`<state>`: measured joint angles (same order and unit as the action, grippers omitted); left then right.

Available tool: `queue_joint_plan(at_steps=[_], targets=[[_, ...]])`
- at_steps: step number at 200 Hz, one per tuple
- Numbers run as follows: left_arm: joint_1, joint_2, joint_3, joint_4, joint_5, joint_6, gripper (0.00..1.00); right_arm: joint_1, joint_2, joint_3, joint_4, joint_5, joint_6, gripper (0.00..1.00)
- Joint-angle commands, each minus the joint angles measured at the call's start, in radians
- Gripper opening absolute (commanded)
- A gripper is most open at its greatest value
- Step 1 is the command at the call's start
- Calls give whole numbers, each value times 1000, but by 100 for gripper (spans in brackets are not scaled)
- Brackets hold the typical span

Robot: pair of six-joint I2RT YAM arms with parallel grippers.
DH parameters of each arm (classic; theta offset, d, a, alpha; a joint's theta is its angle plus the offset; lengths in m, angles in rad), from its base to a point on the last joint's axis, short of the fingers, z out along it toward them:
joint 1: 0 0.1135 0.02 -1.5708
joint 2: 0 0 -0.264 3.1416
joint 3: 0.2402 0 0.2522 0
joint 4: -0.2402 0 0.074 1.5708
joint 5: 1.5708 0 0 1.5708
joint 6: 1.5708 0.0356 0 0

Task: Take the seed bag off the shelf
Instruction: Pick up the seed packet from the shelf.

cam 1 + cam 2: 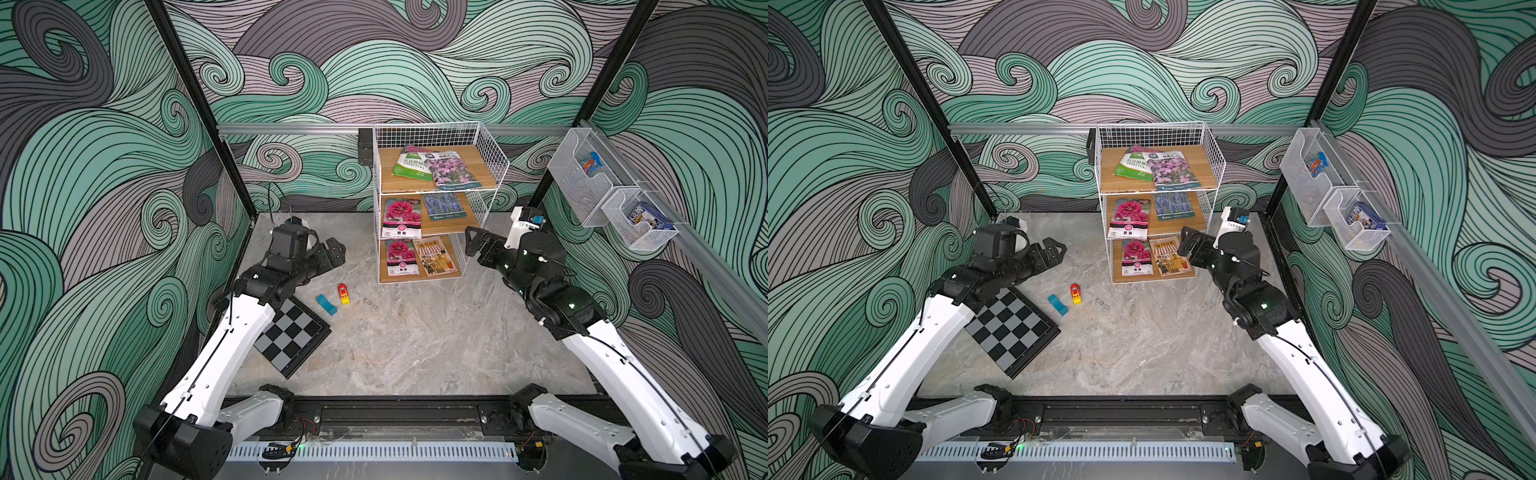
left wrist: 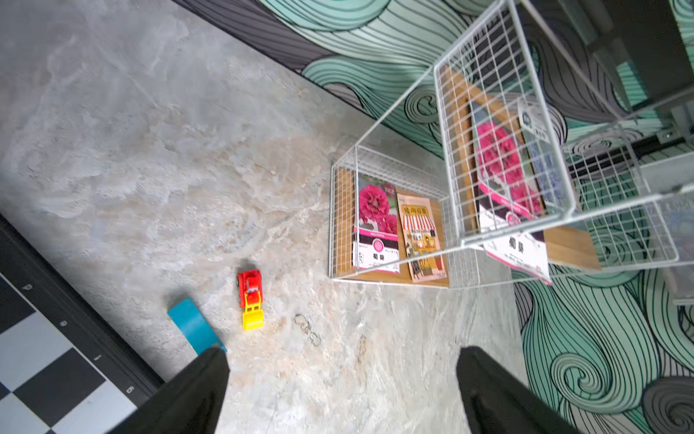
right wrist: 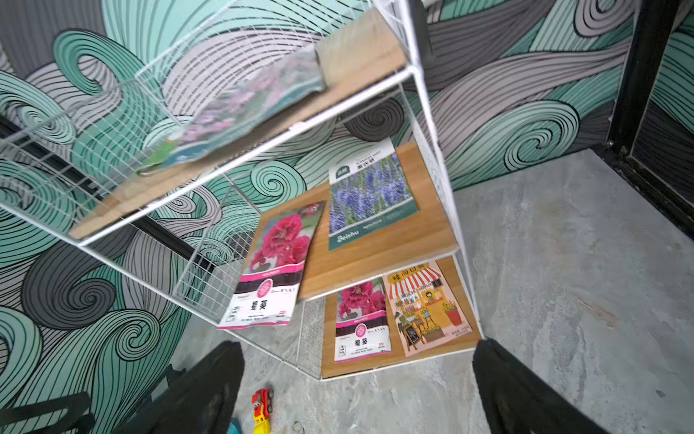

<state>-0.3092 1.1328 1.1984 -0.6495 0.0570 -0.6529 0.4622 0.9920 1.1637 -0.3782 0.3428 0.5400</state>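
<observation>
**Shelf** [image 1: 492,158]: stands in the upper centre-right of both top views, on the table [image 1: 415,353] and against the back wall. Every seed bag seen lies on it.

**Top board:** the green bag [image 1: 409,166] and the lilac-flower bag [image 1: 451,170] overlap. A third bag [image 1: 411,148] lies under them and shows only a reddish corner. The right wrist view shows this tier blurred.

**Middle board:** the pink-flower bag [image 1: 402,218] overhangs the front edge. The blue-flower bag [image 1: 446,206] has its far end cut off by the top board in both top views.

**Bottom board:** the second pink-flower bag [image 1: 400,257] and the shop-picture bag [image 1: 436,255] lie side by side.

**Left gripper** [image 1: 338,251]: centre-left, jaws wide apart, holding nothing, well apart from the shelf. In the left wrist view one finger [image 2: 202,387] covers the end of the blue block [image 2: 191,323].

**Right gripper** [image 1: 469,242]: just right of the shelf, jaws wide apart, holding nothing. In a top view it [image 1: 1183,243] overlaps the corner of the shop-picture bag. Whether it touches the shelf cannot be determined.

**Other items:** the chessboard [image 1: 295,332] lies partly under the left arm. The wall bins [image 1: 582,178] are at the right edge, and their contents are too small to identify.
</observation>
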Motion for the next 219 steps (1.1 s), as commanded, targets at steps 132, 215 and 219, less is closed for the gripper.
queue_joint_plan(at_steps=[132,215,219], targets=[[-5,-121,71,-178,23,154,99,59,133,288,-133,-26,86,99],[-4,-96,121,-231,31,228,99,-3,150,265,-51,-80,193,99],[-5,-96,121,-231,31,228,99,-10,158,277,-53,-85,186,99]])
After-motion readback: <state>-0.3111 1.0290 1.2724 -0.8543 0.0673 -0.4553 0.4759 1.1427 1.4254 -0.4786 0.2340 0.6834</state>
